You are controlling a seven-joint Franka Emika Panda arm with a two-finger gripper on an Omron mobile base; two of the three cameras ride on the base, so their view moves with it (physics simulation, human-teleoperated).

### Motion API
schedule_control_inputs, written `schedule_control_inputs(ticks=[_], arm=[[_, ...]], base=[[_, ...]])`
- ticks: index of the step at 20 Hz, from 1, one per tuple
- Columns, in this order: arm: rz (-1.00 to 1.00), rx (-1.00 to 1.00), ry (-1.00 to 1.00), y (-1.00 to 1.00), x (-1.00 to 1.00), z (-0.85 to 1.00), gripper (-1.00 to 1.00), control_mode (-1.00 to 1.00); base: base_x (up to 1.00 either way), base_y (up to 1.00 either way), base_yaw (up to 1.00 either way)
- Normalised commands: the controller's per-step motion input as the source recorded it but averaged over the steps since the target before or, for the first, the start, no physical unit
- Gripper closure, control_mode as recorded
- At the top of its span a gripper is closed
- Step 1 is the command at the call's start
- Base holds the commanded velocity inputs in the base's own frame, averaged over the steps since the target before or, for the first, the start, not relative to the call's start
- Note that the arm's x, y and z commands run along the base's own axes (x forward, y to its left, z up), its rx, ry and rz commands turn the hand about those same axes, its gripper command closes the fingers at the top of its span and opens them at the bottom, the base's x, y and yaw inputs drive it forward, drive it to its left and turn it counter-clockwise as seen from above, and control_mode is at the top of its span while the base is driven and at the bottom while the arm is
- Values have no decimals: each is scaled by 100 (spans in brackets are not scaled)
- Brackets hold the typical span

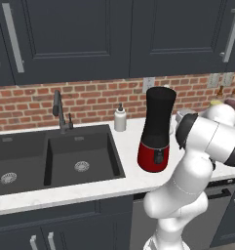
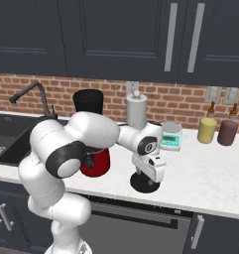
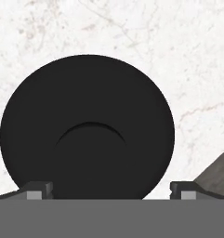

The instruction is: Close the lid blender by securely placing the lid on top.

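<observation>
The blender (image 1: 156, 129) stands upright on the white marble tabletop (image 2: 215, 173), near its front edge and just right of the dark sink (image 1: 50, 158), its black jar open at the top above the glossy red base. The lid (image 3: 88, 125) lies flat on the tabletop close to the front edge, to the right of the blender and apart from it; in the right base view it shows as a black disc (image 2: 145, 184) under the robot's wrist. The hand (image 3: 111, 189) hangs directly over the lid, pointing straight down, its two fingers spread wide, above the disc, and not gripping it. Toward the back edge by the brick wall stand a white soap bottle (image 1: 120, 118), a paper towel roll (image 2: 136, 111), a small kitchen scale (image 2: 170, 137) and two jars (image 2: 207, 130).
</observation>
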Motion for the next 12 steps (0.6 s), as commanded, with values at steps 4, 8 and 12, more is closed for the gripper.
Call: schedule_control_inputs(ticks=[4,8,12], arm=[[0,0,-1,0,4,-5,-100,-100],[0,0,-4,0,9,-17,-100,-100],[0,0,-5,-2,0,-26,-100,-100]], base=[[0,0,0],[0,0,0],[0,0,0]])
